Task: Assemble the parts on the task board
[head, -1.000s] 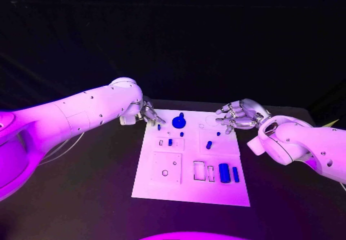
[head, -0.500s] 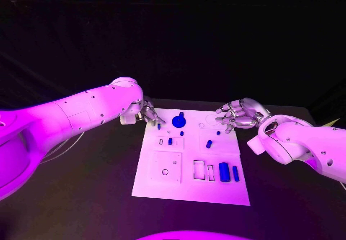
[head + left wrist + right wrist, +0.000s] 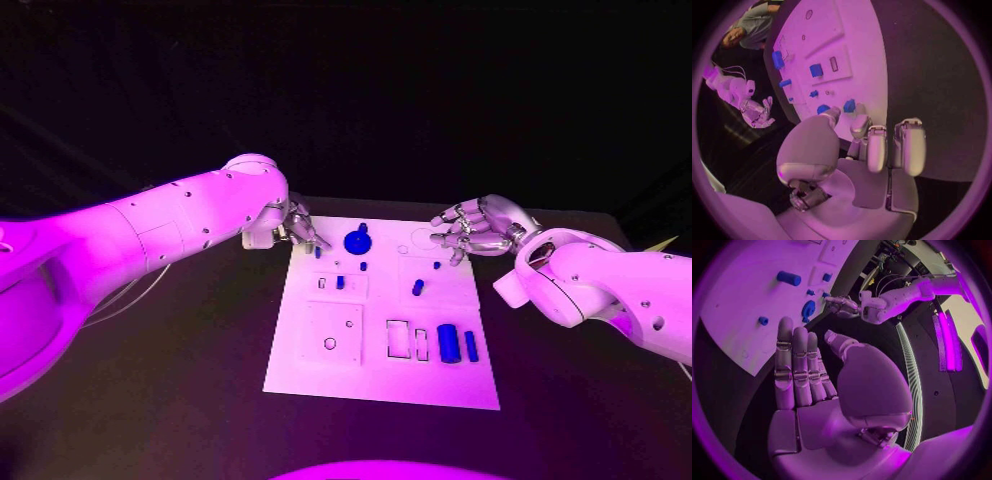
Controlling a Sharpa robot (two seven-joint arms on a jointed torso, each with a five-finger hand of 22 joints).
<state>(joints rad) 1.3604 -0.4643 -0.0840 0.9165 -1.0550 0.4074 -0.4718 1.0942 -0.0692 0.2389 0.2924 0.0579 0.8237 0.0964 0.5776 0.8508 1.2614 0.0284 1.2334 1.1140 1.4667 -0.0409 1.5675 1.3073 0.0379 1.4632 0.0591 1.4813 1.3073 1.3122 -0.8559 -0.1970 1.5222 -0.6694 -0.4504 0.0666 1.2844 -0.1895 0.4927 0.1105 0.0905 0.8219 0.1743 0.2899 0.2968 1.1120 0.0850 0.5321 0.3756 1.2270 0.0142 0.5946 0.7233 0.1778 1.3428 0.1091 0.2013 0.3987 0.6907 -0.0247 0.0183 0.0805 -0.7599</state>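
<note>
The white task board (image 3: 378, 375) lies in the middle of the black table. Blue parts rest on it: a round knobbed piece (image 3: 358, 241) near the far edge, a thick cylinder (image 3: 449, 344) and a slim bar (image 3: 472, 346) toward the near right, and several small pegs between them. My left hand (image 3: 299, 228) hovers at the board's far left corner with some fingers curled in, holding nothing; a small peg (image 3: 849, 105) sits just beyond its fingertips. My right hand (image 3: 469, 228) hangs over the far right corner, fingers straight and empty (image 3: 817, 390).
Rectangular recesses (image 3: 398, 340) and a raised square plate (image 3: 333, 333) occupy the board's near half. Bare black table surrounds the board. A cable (image 3: 123, 295) lies on the table under my left arm.
My right hand has stayed over the board's far right corner. The left hand and the parts have stayed in place.
</note>
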